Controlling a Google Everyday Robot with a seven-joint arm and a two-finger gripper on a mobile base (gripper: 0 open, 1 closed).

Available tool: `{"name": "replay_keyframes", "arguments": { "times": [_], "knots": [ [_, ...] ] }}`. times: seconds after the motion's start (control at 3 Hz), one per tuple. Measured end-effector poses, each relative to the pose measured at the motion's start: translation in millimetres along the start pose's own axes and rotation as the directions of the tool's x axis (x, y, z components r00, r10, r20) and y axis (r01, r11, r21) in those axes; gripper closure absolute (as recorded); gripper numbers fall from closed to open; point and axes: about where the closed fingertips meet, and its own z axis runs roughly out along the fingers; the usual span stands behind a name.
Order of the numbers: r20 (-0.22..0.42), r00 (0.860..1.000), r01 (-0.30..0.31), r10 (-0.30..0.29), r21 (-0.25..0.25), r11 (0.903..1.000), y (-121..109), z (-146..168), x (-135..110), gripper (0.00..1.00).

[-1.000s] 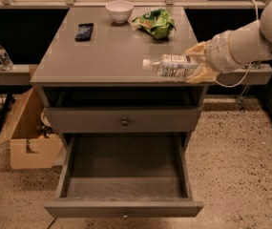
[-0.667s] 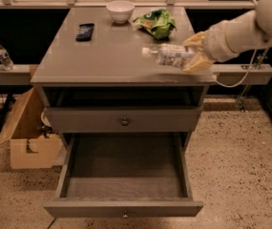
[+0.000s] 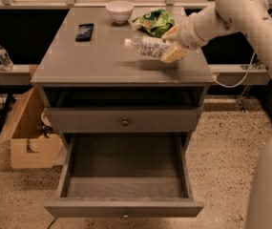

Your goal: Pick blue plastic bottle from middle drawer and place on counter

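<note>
The blue plastic bottle [image 3: 147, 47] is clear with a white cap and a pale label. It lies on its side, cap to the left, held just above the counter [image 3: 102, 61] at its right middle. My gripper [image 3: 170, 46] is shut on the bottle's base end, with cream fingers [image 3: 174, 54] around it. The arm comes in from the upper right. The middle drawer [image 3: 125, 175] is pulled out below and its dark floor holds nothing.
On the counter stand a white bowl [image 3: 119, 11], a green snack bag [image 3: 156, 22] and a black phone [image 3: 85, 31]. Another small bottle [image 3: 3, 55] stands on a ledge at the left. A cardboard box [image 3: 28, 137] sits on the floor left of the cabinet.
My gripper has carried the bottle back and to the left, from over the counter's right front edge to over its right middle.
</note>
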Motion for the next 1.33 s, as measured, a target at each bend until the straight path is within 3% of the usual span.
{"name": "replay_keyframes", "arguments": {
  "times": [0.33, 0.67, 1.33],
  "knots": [
    [0.004, 1.0, 0.028, -0.027, -0.026, 0.9993, -13.3, 28.3, -24.7, 1.0],
    [0.019, 0.998, 0.054, -0.053, -0.042, 0.9976, -25.5, 45.3, -50.9, 0.85],
    [0.039, 0.997, 0.071, -0.069, -0.065, 0.9953, -36.5, 58.6, -73.8, 0.38]
  ]
}}
